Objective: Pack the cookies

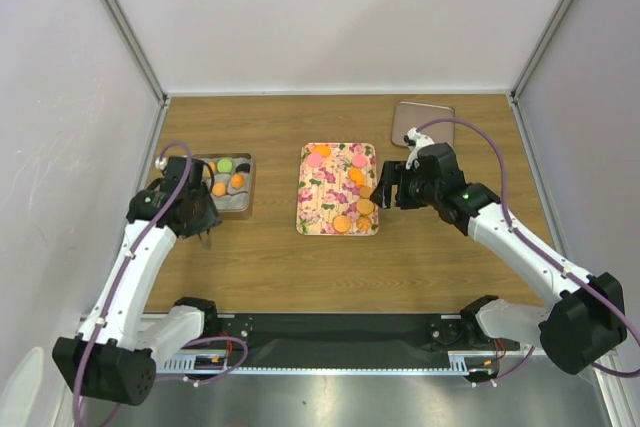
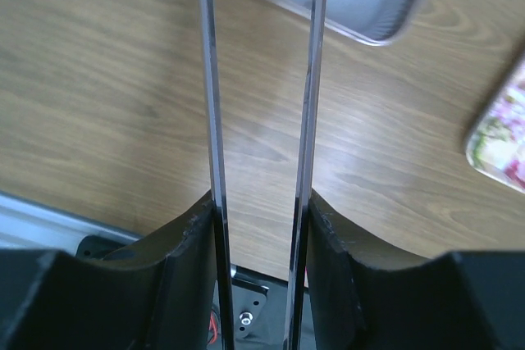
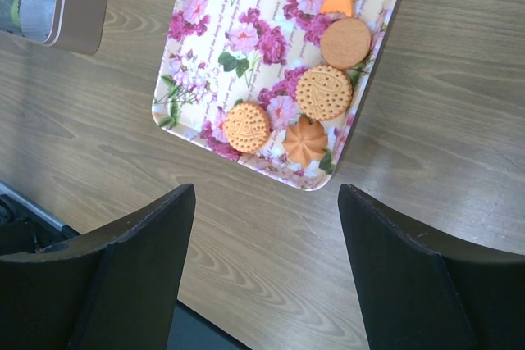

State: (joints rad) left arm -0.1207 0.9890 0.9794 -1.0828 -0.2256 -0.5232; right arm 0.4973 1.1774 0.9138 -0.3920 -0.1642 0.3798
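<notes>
Cookies [image 1: 342, 224] lie on a flowered tray [image 1: 322, 192] in the middle of the table, orange ones and two pink ones. The right wrist view shows several near one tray corner: two dotted rounds [image 3: 323, 93], a swirl [image 3: 305, 140] and a plain brown disc [image 3: 345, 43]. More cookies [image 1: 225, 165] sit in a metal tin [image 1: 246, 197] at the left. My left gripper [image 1: 203, 222] [image 2: 261, 202] is just in front of the tin, shut on thin metal tongs [image 2: 215, 120] with nothing between the blades. My right gripper [image 1: 385, 187] [image 3: 264, 194] hangs open by the tray's right edge.
The tin's lid [image 1: 422, 119] lies at the back right. White walls with metal posts enclose the table on three sides. A black rail runs along the near edge between the arm bases. The tin's corner [image 2: 369, 6] shows just beyond the tongs.
</notes>
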